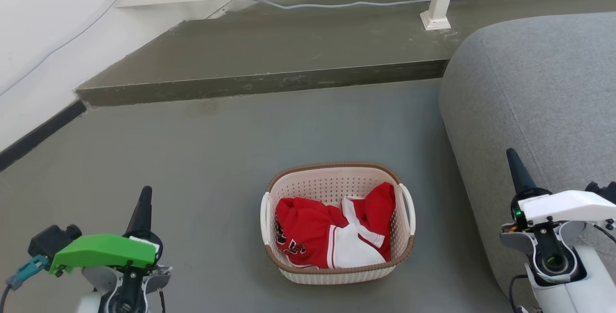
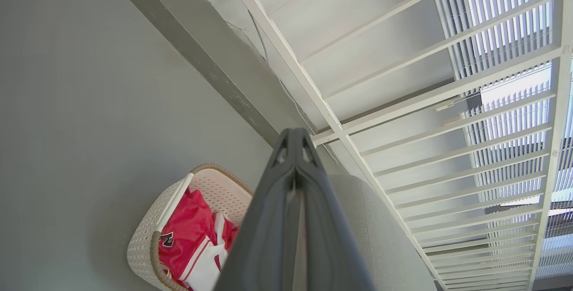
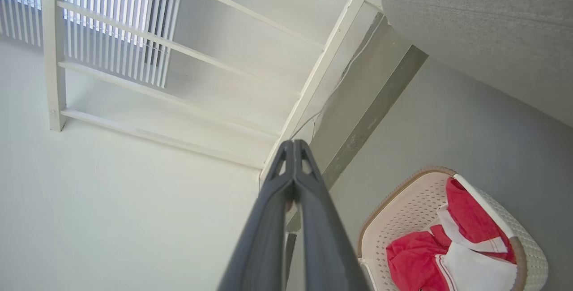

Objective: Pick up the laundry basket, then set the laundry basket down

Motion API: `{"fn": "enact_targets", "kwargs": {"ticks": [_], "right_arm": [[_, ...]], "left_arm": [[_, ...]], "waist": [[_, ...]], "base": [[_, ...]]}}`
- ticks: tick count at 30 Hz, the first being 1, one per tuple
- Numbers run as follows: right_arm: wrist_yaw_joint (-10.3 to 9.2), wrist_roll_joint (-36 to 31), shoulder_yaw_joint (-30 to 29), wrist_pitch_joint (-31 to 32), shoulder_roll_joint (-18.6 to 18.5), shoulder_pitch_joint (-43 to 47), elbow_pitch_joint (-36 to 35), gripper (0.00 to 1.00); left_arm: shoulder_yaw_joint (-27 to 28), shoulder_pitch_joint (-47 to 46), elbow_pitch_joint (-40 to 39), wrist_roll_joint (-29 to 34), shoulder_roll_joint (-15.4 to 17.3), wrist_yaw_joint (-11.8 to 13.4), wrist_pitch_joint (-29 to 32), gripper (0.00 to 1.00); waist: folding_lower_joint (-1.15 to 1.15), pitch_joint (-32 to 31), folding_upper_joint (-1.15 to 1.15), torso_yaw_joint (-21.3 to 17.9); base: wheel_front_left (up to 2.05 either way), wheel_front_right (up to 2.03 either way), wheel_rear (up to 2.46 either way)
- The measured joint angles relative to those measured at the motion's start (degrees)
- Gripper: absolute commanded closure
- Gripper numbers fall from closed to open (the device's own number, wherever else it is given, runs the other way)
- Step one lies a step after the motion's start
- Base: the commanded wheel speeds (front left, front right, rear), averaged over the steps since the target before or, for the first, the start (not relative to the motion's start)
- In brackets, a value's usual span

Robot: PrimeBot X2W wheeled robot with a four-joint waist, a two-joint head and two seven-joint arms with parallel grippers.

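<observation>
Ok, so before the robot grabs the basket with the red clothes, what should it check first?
1. Laundry basket standing upright on the floor: ok.
2. Red-and-white clothing all inside, nothing over the rim: ok.
3. Side handles uncovered and free: ok.
4. Left gripper open for a handle: not ok, it is shut and apart from the basket.
5. Right gripper open: not ok, shut too, near the grey sofa.
6. Basket light enough to lift: cannot tell.
</observation>
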Motion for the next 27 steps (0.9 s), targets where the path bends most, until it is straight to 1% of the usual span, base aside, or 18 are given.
{"fn": "enact_targets", "kwargs": {"ticks": [27], "right_arm": [[0.79,15.15,-5.63,4.57,1.86,1.24,-2.26,1.0]], "left_arm": [[4.76,0.57,-1.19,-15.38,-0.15,-0.52,4.97,1.0]], "waist": [[0.0,-0.74,0.0,0.58]], "base": [[0.0,0.0,0.0]]}}
